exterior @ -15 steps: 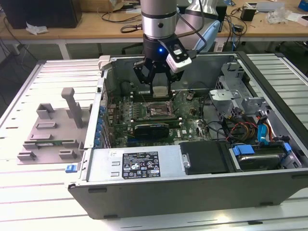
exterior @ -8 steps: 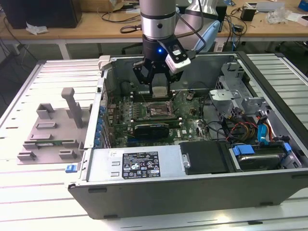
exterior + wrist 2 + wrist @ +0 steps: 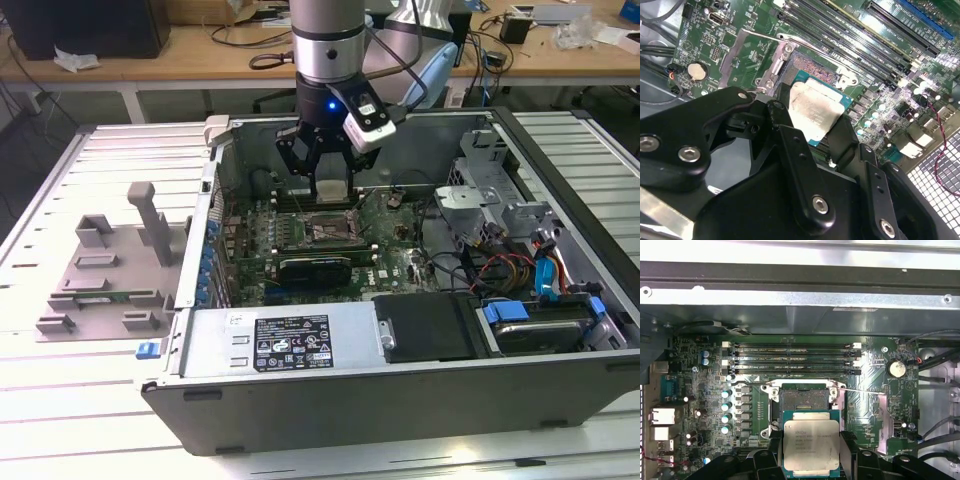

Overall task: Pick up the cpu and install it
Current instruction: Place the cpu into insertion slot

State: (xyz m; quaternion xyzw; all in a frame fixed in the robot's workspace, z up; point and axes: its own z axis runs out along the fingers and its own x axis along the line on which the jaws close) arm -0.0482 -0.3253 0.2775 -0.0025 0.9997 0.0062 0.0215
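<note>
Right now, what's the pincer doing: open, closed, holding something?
The pincer is closed on the cpu, which is not yet seated in the socket.

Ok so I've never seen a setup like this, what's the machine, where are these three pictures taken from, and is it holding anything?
It's a single robot arm with a gripper, working over an open computer case that lies on a slatted table. The exterior view comes from a camera off the arm that sees the whole scene. Both wrist views come from cameras riding on the arm, looking past the gripper. The gripper is shut on the cpu, a small silvery square chip, held just above the motherboard near its open socket, not seated yet. At the exterior view's left, a grey plastic fixture sits on the table.
</note>
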